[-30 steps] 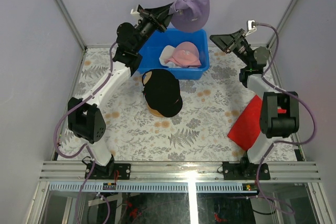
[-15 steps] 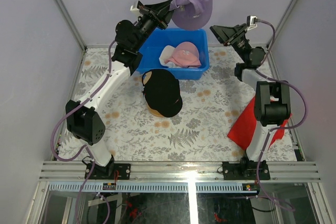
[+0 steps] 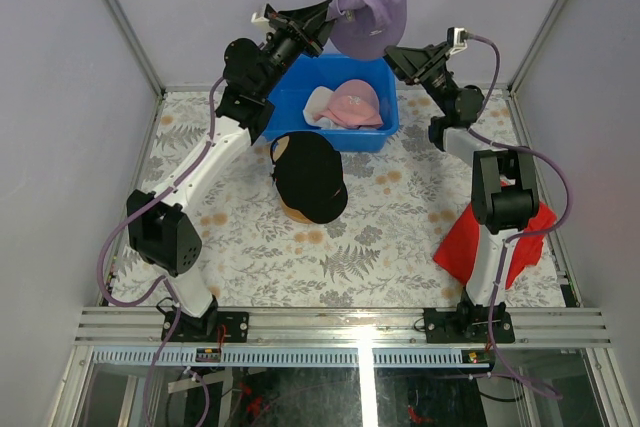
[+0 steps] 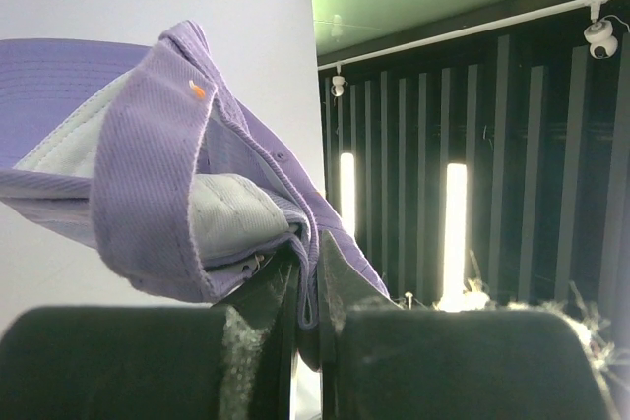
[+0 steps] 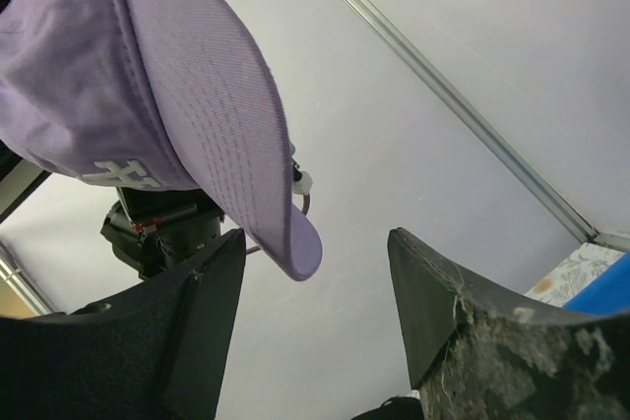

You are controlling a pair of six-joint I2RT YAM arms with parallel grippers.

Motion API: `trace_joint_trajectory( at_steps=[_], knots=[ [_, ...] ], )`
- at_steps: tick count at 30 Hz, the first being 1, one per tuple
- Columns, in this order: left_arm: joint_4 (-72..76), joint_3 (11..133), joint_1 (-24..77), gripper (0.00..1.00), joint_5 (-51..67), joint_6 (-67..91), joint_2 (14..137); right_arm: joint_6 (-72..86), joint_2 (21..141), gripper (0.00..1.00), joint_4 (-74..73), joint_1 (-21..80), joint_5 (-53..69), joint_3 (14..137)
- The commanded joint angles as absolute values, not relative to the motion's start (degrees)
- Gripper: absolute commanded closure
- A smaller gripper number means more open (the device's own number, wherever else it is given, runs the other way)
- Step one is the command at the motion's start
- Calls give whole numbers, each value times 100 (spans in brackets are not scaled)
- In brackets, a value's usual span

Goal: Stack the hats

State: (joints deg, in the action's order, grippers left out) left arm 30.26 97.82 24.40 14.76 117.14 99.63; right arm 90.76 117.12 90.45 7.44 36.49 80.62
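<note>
My left gripper [image 3: 333,13] is shut on the back edge of the lavender hat [image 3: 372,15] and holds it high above the blue bin [image 3: 290,99]. The same grip shows in the left wrist view, my left gripper [image 4: 313,261] pinching the lavender fabric [image 4: 157,194]. My right gripper [image 3: 392,54] is open just right of the hat; in the right wrist view my right gripper [image 5: 317,243] has the hat's brim [image 5: 236,154] close above its open jaws. The pink hat [image 3: 356,100] and white hat [image 3: 320,105] lie in the bin. The black hat [image 3: 310,177] sits on the tan hat [image 3: 293,213] on the table.
A flat red cloth [image 3: 478,237] lies at the table's right, partly under my right arm. Grey enclosure walls stand close behind both grippers.
My right gripper has swung left and up toward the lavender hat's brim. My left gripper has lifted the hat slightly up and right.
</note>
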Motion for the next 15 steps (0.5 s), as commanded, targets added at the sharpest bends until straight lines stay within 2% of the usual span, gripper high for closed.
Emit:
trace_joint_trajectory(
  at_steps=[1,11,15],
  knots=[
    [3310,9897,2504,100,1257,13205,9960,9145,11629,34,9712,829,3396,8443],
    [3382,9756,2600,100,1079,13196,9962,9244,11761,38,9643,1061,3265,8770],
    [3401,9760,2619,100,1036,13183,9965,9262,11756,43,9635,1119,3276,8773]
  ],
)
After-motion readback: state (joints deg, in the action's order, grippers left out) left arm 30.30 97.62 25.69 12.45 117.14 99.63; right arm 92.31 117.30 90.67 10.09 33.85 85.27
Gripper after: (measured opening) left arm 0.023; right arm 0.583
